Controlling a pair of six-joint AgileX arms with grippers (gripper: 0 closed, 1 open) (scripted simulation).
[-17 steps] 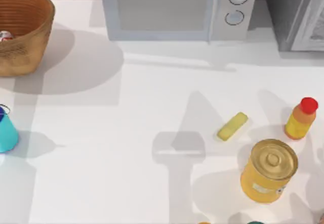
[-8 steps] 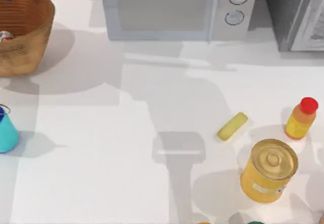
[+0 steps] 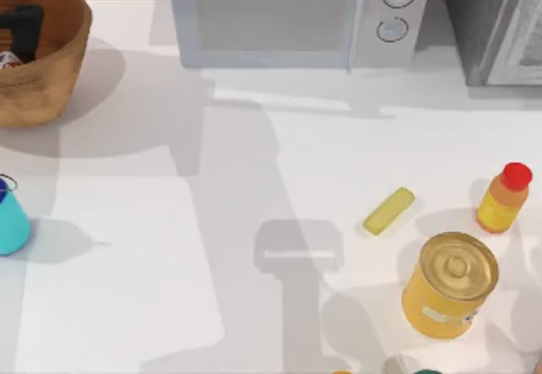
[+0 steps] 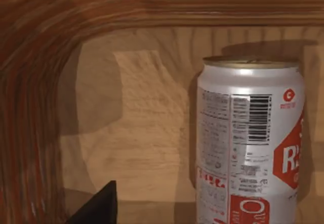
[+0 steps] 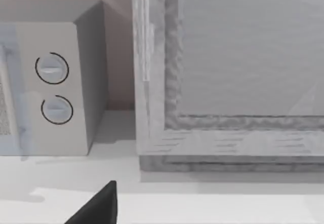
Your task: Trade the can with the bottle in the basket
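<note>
The brown wicker basket (image 3: 51, 69) stands at the table's far left corner. My left gripper (image 3: 21, 31) hangs inside it, open and holding nothing. The white can (image 3: 8, 59) with red label marks stands upright on the basket floor, just beside the gripper. The left wrist view shows the can (image 4: 250, 143) close ahead, with one dark fingertip (image 4: 98, 206) to its side and the basket's ribbed wall (image 4: 30, 107) curving around. The teal bottle (image 3: 10, 217) with a dark blue top stands on the table at the left edge, nearer than the basket.
A microwave (image 3: 288, 14) and a grey appliance (image 3: 495, 23) line the back edge. At the right stand a big yellow can (image 3: 449, 285), an orange bottle with a red cap (image 3: 504, 196) and a small yellow bar (image 3: 389, 211). My right arm's fingertip (image 5: 98, 206) faces the grey appliance.
My left gripper came in over the basket's far rim and dropped down inside it, beside the can. The arm's shadow has spread across the table.
</note>
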